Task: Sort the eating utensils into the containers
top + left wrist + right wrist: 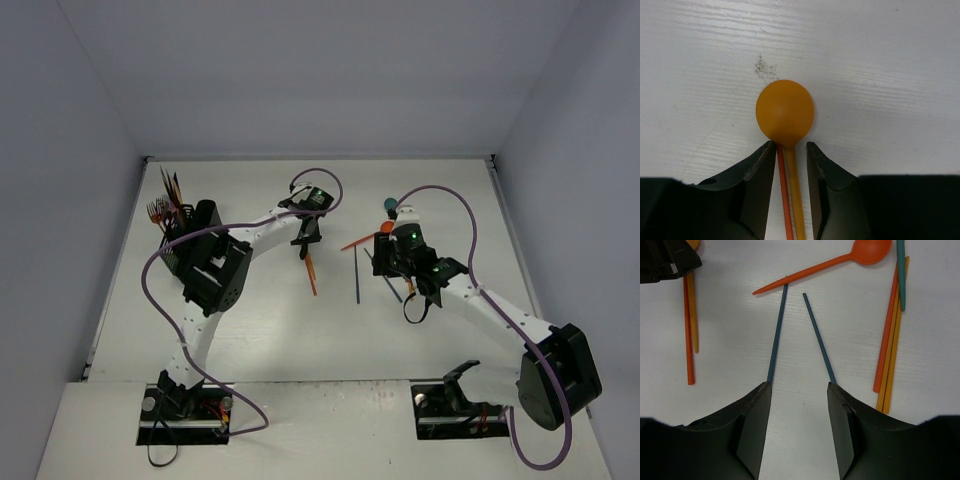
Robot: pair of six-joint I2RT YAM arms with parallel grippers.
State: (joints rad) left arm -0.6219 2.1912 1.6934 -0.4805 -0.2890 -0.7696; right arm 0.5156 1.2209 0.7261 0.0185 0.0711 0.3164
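Left gripper [791, 144] barely spread astride yellow spoon [785, 112] and orange stick [785, 205]; right gripper [799, 386] spread.

The table [880, 60] looks like white board, matt, with faint grain streaks and one small scuffed patch; the orange spoon [785, 112] has a smooth satin bowl without glare; the fingers [760, 185] of the left gripper [791, 150] look like matt black plastic; the blue sticks [777, 335] are smooth and dull.
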